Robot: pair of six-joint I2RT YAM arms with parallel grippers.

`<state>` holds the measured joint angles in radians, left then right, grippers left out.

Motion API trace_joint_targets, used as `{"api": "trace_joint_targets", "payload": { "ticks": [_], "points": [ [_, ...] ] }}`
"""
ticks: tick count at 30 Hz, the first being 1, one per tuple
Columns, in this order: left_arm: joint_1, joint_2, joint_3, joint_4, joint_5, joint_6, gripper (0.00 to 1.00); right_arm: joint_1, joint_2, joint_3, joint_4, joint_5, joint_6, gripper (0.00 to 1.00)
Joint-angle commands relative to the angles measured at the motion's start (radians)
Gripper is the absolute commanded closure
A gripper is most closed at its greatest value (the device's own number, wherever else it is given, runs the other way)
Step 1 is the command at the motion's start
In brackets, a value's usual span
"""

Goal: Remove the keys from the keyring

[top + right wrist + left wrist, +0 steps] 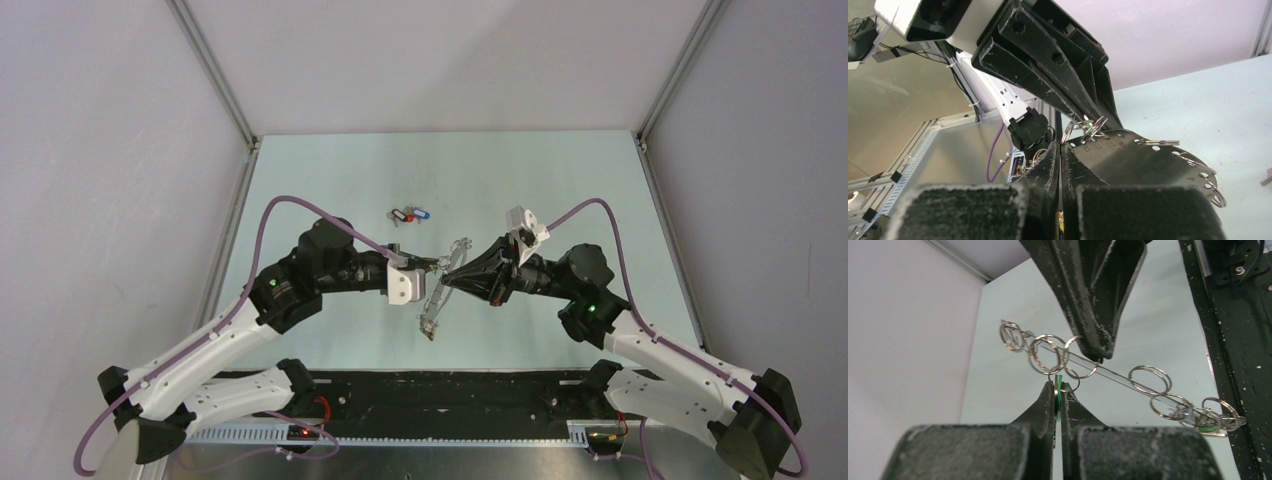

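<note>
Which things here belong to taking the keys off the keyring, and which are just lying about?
In the job: keyring, pinched by the right gripper; green-headed key at its rim, clamped in the left gripper.
Lying about: loose coloured-headed keys on the table, apart from the ring, seemingly already off.

Pale green tabletop (560, 180), white walls (440, 60) closing round it, aluminium posts (214, 75) in the corners (a black strip (450, 392) runs along the near edge).
</note>
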<state>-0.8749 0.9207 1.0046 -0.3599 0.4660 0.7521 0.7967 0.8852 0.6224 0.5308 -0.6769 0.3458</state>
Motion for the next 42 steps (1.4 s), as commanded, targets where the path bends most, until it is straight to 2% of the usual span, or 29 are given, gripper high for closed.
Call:
{"api": "trace_joint_targets", "payload": {
  "ticks": [1,11,24,34,42],
  "points": [
    [0.006,-0.02,0.018,0.059,-0.025,0.016,1.0,0.006,-0.051,0.04,-0.042,-0.001,-0.061,1.0],
    [0.006,-0.013,0.019,0.059,-0.014,0.018,1.0,0.002,-0.035,0.04,0.023,-0.037,-0.022,1.0],
    [0.005,0.0,0.019,0.06,-0.006,0.015,1.0,0.005,0.013,0.043,0.189,-0.079,0.058,1.0],
    [0.008,-0.01,0.019,0.06,-0.015,0.019,1.0,0.016,0.044,0.043,0.153,-0.096,0.088,1.0],
    [0.007,-0.015,0.019,0.059,-0.018,0.02,1.0,0.049,0.087,0.043,0.19,-0.113,0.131,1.0]
  ]
}}
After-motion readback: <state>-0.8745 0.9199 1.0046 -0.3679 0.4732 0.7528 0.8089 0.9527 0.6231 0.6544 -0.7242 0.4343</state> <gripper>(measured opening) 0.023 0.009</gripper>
